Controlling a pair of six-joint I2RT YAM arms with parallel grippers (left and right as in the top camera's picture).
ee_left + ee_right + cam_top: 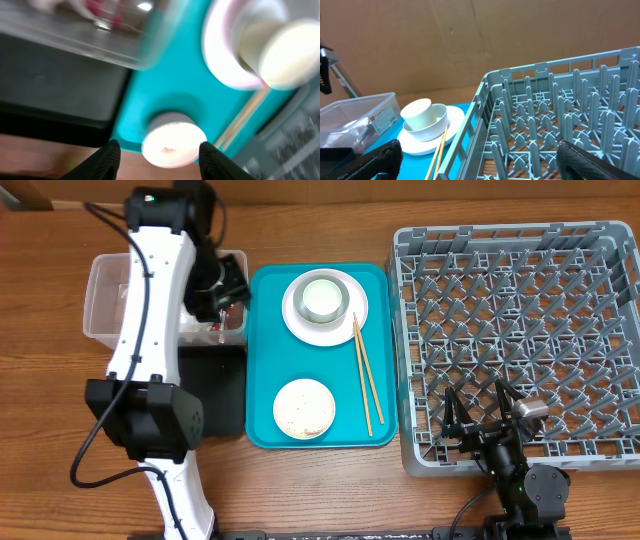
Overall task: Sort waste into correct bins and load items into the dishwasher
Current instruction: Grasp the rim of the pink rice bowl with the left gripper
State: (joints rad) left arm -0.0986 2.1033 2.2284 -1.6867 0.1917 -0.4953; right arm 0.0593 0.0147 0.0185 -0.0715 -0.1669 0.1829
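Centrally, on teal tray (262,360): one plate (298,328), two bowls (305,408), one cup (323,298), two chopsticks (363,375). Upper left, tub (100,290) half-masked by left gripper (159,152), parted, empty; lower right, right gripper (476,402) gaping.

Robot-manipulation laboratory bench, dressed as a dish-clearing station. Two robot arms, the white-shelled left arm (150,310) and the black right arm (525,480), rise from the near side of a plain wooden table (320,490). A sheet of brown cardboard (470,40) forms the backdrop in the right wrist view. The props are few and laid out neatly: a clear plastic tub (95,300), a black tray (220,390), a teal tray (265,360) carrying a white plate (293,315) and chopsticks (362,375), and a grey catering-style dish rack (500,230). Staged tableware beside machines marks a test set-up rather than a working kitchen.
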